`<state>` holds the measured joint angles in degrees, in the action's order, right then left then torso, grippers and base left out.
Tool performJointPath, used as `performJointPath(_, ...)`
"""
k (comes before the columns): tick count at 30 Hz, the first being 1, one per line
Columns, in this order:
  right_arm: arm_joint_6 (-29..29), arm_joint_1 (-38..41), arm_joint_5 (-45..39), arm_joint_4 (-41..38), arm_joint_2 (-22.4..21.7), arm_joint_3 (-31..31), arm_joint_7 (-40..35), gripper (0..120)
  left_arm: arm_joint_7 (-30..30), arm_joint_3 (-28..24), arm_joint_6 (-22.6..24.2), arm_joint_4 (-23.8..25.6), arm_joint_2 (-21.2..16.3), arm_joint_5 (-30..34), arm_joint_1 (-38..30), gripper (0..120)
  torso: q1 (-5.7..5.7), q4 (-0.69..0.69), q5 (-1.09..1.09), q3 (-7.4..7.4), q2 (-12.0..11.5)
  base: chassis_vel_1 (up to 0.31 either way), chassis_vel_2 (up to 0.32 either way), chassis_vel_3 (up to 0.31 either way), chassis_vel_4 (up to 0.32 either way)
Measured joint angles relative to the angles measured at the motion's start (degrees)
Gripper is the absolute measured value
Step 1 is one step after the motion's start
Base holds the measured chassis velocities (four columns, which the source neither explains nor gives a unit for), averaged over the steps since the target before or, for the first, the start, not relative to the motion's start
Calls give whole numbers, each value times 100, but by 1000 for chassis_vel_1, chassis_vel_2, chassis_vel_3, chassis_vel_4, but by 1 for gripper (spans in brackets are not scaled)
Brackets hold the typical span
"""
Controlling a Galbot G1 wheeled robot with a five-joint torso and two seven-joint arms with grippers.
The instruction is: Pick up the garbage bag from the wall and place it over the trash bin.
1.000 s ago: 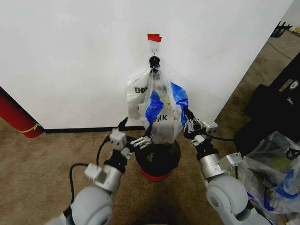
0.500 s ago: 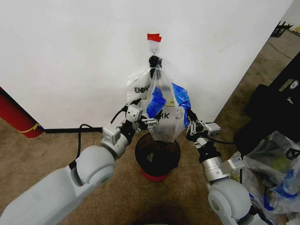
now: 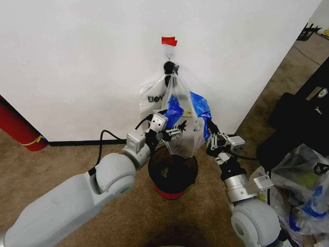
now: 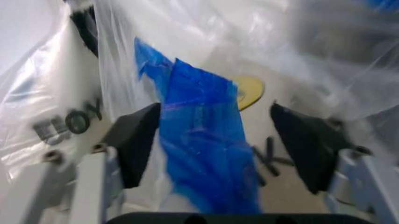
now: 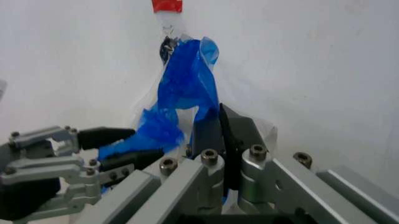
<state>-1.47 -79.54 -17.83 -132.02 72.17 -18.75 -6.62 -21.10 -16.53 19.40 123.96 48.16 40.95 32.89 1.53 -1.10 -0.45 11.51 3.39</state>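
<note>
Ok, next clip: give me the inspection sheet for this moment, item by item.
Surface: brown floor, bare in front of the wall.
Job's things: garbage bag hangs from the hook under red tape; trash bin stands directly below it, unlined.
Clutter: a white lettered bag hangs behind the garbage bag; bulky clear sacks sit at the right.
Grippers: left claw is open, its fingers either side of a blue fold; right claw is shut on the bag's right edge.
Cables: black cable loops along the left arm.
Surroundings: red cylinder at the left, black case at the right.
</note>
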Motion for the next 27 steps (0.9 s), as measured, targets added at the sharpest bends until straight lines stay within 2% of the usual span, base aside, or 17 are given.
performJointPath(1, 0, 0, 0, 0, 0, 0, 0, 0, 0, 0, 0, 0, 0, 0, 0, 79, 0, 0, 0, 0, 0, 0, 0, 0, 0)
performJointPath(2, 0, -18, 7, -21, -1, -14, 9, 0, -22, -50, 19, -34, 13, -5, -47, 59, 0, 0, 0, 0, 0, 0, 0, 0, 0)
performJointPath(3, -1, -46, 10, -55, -3, -39, 20, 0, -68, -108, 65, -76, 31, -11, -102, 54, 0, -1, 0, 0, 0, 0, 0, 0, 0)
performJointPath(6, -4, -73, 8, -94, -11, -77, 25, 0, -126, -162, 136, -115, 49, -26, -149, 47, 0, 0, 0, 0, 0, 0, 0, 0, 0)
performJointPath(10, -14, -142, -11, -188, -34, -183, 36, 0, -352, -220, 254, -205, 128, -155, -166, 27, 0, 0, -1, 0, 0, 0, 0, 0, 0)
performJointPath(13, -19, -147, -9, -195, -18, -169, 40, 0, -371, -232, 364, -211, 135, -160, -161, 21, 0, 0, -1, 0, 0, 0, 0, 0, 0)
performJointPath(18, -36, -128, -18, -204, -21, -150, 41, 0, -441, -245, 486, -253, 184, -48, -226, 0, 0, 0, 0, 0, 0, 0, 0, 0, 0)
performJointPath(27, -46, -130, -129, -206, -28, -218, 21, 0, -493, -122, 359, -213, 197, 43, -220, 0, 0, 0, -1, 0, 0, 0, 0, 0, 0)
